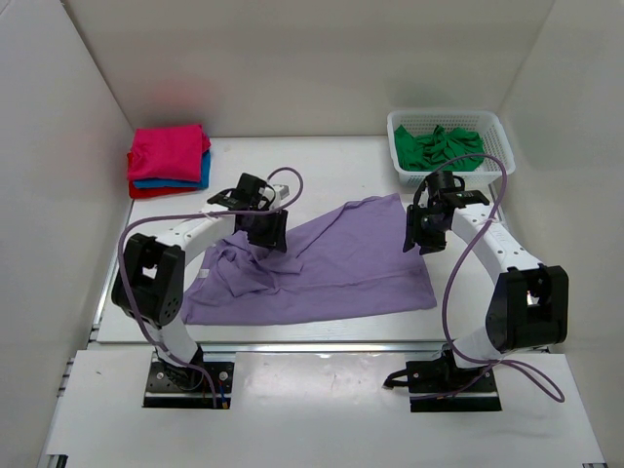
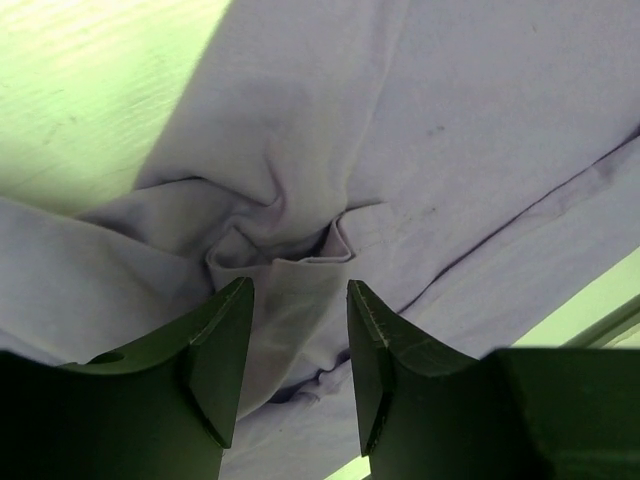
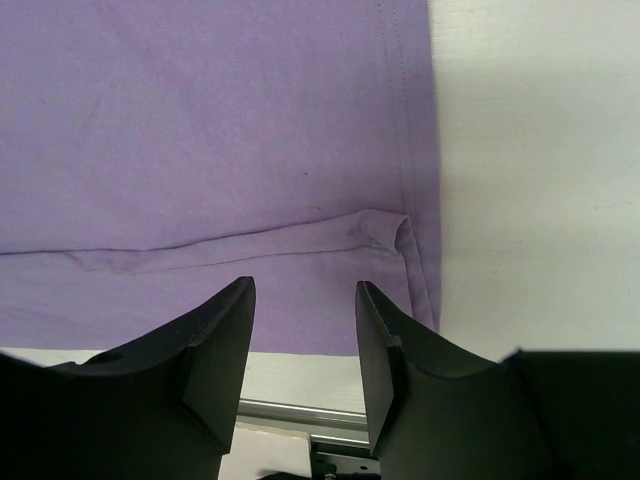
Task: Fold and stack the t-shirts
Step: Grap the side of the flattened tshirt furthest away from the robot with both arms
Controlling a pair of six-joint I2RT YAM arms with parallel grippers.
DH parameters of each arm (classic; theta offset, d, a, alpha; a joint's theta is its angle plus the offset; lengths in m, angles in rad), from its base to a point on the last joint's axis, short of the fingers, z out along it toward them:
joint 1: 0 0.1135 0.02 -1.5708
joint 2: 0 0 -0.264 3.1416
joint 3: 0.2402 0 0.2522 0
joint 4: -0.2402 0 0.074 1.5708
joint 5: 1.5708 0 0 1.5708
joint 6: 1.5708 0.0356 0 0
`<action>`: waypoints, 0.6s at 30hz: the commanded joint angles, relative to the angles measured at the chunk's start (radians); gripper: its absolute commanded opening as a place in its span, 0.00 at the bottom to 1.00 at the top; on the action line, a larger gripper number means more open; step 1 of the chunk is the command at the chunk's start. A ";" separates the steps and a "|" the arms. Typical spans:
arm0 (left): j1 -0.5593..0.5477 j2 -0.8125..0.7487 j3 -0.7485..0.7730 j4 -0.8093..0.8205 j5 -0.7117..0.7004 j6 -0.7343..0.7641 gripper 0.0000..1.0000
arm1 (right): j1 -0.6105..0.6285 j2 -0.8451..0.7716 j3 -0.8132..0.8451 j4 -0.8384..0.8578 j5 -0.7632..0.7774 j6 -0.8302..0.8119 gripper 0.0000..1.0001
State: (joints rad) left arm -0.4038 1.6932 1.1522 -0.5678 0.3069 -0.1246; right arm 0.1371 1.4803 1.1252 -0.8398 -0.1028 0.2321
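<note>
White arms [image 1: 485, 246], black joints [image 1: 148, 283]; purple cables [image 1: 447, 302]

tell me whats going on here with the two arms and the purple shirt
Two robot arms are working on a lilac t-shirt that lies spread but wrinkled between them. The left gripper has its fingers open around a bunched fold. The right gripper is open above the shirt's hemmed corner. A folded stack of magenta, blue and red sits back left, and a green tee waits in the white basket.
</note>
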 commanded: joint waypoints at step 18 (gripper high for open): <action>0.071 -0.015 0.035 0.048 0.118 -0.030 0.16 | 0.007 0.054 0.025 0.062 0.014 -0.016 0.42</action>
State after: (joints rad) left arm -0.3584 1.7267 1.1362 -0.5415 0.3672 -0.1509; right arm 0.1371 1.5234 1.1255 -0.8108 -0.1013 0.2317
